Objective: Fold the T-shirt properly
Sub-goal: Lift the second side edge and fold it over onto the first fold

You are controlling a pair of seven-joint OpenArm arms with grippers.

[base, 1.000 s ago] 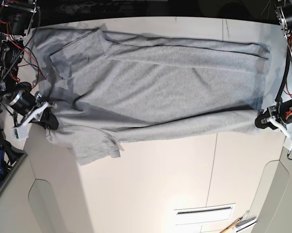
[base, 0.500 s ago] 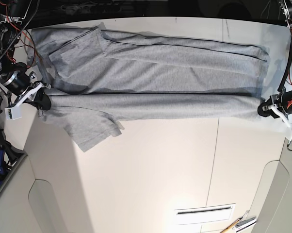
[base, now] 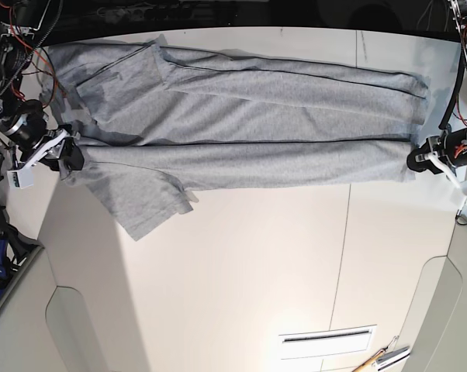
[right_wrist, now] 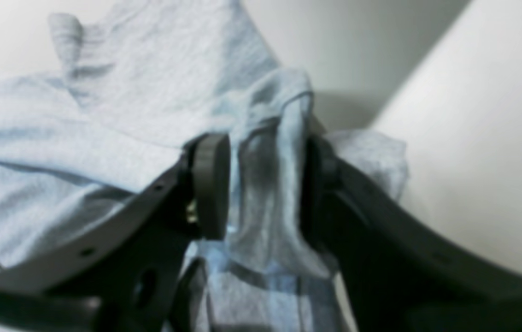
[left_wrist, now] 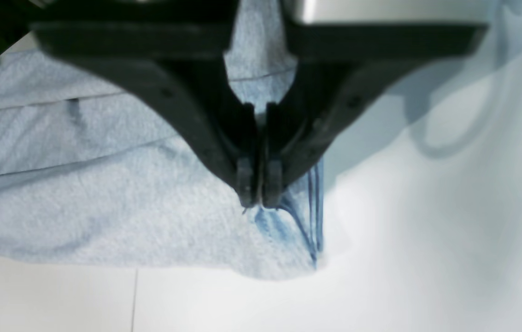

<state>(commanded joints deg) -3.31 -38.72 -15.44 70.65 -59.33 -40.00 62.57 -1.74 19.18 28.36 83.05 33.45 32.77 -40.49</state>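
Note:
The light grey T-shirt [base: 249,116] lies stretched across the far part of the white table [base: 241,263], plain side up and folded lengthwise, with its near long edge laid over the body. One sleeve [base: 144,201] sticks out toward the front left. My left gripper [base: 417,160] is shut on the hem corner at the right end; in the left wrist view [left_wrist: 259,196] the fingertips pinch thin fabric [left_wrist: 104,193]. My right gripper [base: 67,155] holds the shoulder end at the left; in the right wrist view [right_wrist: 265,184] a bunch of cloth [right_wrist: 270,207] sits between the pads.
Red and black cables and arm parts [base: 16,46] crowd the far left corner. A slot [base: 326,339] and an orange-handled tool [base: 381,358] are at the table's front right. Seams [base: 344,256] run across the tabletop.
Both grippers have moved toward the far edge with the shirt's near long edge. That edge, held up and slack before, now lies flatter over the body. The sleeve has shifted back with it.

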